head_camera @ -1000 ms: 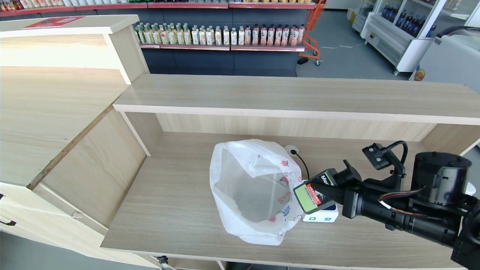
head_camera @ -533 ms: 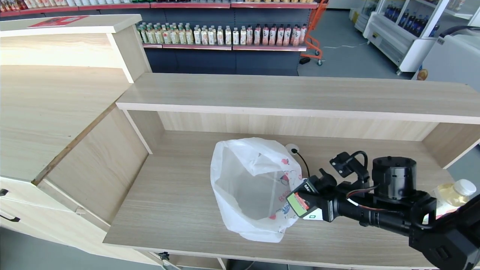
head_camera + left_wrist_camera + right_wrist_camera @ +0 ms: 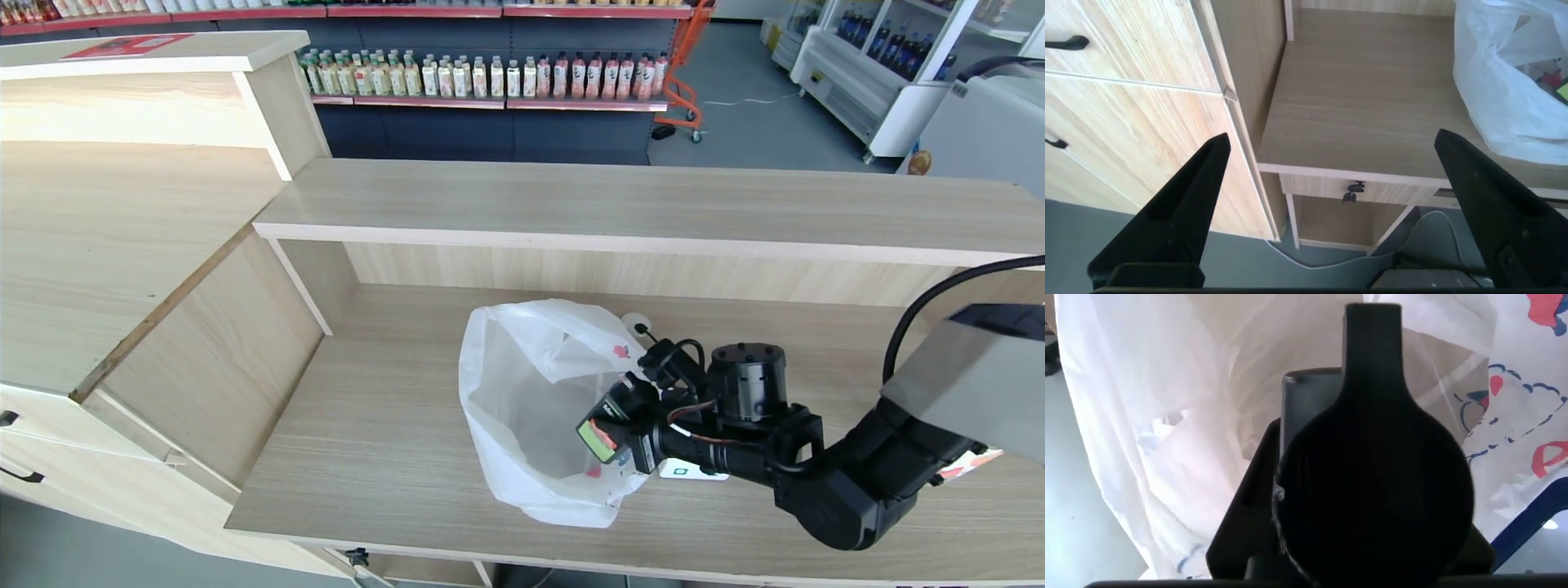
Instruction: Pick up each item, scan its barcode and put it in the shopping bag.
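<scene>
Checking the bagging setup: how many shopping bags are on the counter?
1. The white shopping bag stands open on the lower counter; the right gripper holds a small box at its mouth. The arm hides part of the counter.

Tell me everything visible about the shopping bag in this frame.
The shopping bag is thin, translucent white plastic with red and blue print on its right side. It stands crumpled but open on the lower wooden counter, mouth facing up. The right gripper holds a small green-faced pack in that mouth, near the printed side; whether it touches the plastic is unclear.
</scene>
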Controlling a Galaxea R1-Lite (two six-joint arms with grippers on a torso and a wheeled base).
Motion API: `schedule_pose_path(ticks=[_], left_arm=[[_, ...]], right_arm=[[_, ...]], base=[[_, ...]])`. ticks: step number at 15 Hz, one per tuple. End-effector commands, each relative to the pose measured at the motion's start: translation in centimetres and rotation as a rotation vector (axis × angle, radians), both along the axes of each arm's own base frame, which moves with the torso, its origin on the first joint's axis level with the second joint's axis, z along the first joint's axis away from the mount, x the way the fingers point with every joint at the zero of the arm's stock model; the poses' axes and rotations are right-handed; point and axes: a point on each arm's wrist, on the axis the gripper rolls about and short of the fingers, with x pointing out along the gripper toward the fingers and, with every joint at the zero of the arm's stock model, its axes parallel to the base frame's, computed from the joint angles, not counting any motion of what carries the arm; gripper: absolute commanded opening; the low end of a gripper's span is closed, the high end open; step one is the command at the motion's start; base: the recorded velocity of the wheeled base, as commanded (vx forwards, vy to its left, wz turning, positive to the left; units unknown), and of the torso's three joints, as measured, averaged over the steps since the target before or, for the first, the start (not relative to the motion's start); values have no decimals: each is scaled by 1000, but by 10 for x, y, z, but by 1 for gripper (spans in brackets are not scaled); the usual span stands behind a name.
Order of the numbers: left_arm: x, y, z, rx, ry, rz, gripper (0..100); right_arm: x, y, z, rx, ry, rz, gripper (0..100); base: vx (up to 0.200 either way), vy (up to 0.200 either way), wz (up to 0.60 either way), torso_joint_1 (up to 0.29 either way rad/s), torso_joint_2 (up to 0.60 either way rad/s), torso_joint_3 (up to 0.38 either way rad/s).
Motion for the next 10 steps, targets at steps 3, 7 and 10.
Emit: schedule_pose_path(ticks=[3, 7, 10], left_arm=[[0, 0, 0, -1, 0, 0, 100], [0, 0, 0, 0, 0, 0, 100], [0, 0, 0, 0, 0, 0, 100]], right_arm=[[19, 15, -22, -35, -8, 26, 0], [21, 26, -21, -16, -17, 48, 100], [16, 27, -2, 115, 57, 0, 100]], base=[[0, 0, 0, 0, 0, 0], [0, 0, 0, 0, 0, 0], [0, 0, 0, 0, 0, 0]])
